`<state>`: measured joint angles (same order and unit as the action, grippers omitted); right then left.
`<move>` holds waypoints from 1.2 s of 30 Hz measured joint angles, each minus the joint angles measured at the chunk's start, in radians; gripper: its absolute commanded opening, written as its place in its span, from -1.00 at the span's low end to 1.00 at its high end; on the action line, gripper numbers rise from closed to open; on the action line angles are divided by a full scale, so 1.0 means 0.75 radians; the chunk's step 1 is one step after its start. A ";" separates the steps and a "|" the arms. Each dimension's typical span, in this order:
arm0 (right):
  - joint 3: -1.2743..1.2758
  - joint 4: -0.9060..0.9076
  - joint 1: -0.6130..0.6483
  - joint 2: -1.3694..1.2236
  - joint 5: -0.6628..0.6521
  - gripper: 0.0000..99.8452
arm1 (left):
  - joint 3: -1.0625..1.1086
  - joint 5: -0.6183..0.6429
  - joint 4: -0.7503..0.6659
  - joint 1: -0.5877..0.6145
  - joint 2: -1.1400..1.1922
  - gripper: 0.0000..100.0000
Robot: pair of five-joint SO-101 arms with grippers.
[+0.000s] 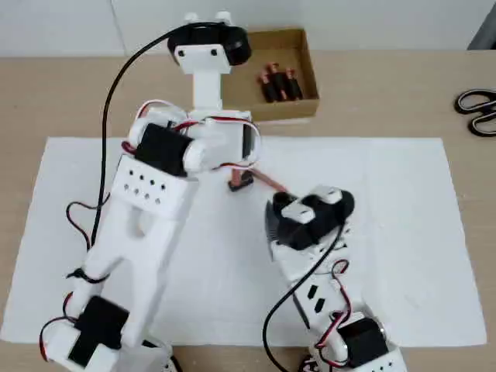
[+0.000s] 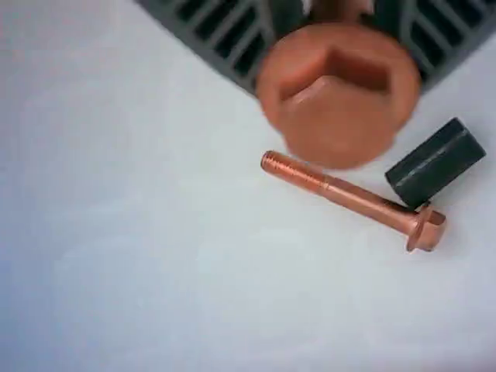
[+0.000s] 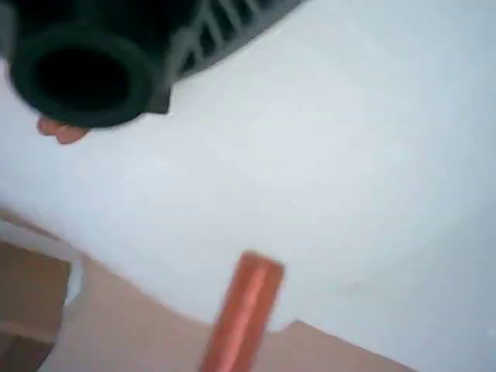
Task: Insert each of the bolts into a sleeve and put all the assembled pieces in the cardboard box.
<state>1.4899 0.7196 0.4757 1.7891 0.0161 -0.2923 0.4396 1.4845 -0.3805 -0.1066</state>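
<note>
Bolt (image 2: 337,93) pinched by left tool (image 2: 337,19) looms over loose bolt (image 2: 349,199) and sleeve (image 2: 434,161); right tool (image 3: 108,81) clamps second sleeve (image 3: 74,77).

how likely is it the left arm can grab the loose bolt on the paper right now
Probably not yet: its pincer is shut on a second bolt. The loose bolt lies uncovered on the paper beside a black sleeve, so only that grip blocks it.

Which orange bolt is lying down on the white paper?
The flat bolt beside the black sleeve. The other bolt is held in the left gripper, head facing the camera.
</note>
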 measured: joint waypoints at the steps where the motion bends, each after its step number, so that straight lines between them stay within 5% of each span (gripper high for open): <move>1: 0.000 0.000 0.006 0.000 0.000 -0.99 | 0.000 0.002 -0.014 0.000 -0.027 -0.99; 16: 0.000 0.000 0.020 0.000 0.000 -0.99 | 0.366 0.002 -0.203 0.031 -0.788 -0.99; 23: 0.000 0.000 0.020 0.000 0.000 -0.99 | 1.023 -0.086 -0.659 0.031 -1.154 -0.99; 28: 0.047 0.000 0.020 0.000 0.000 -0.99 | 1.416 -0.137 -0.947 0.016 -1.213 -0.99; 36: 0.057 0.000 0.106 0.000 0.000 -0.99 | 1.428 -0.137 -0.910 -0.076 -1.152 -0.99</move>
<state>1.5328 0.7196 0.5554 1.7891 0.0161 0.7787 0.3368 0.8017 -0.4373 -0.9705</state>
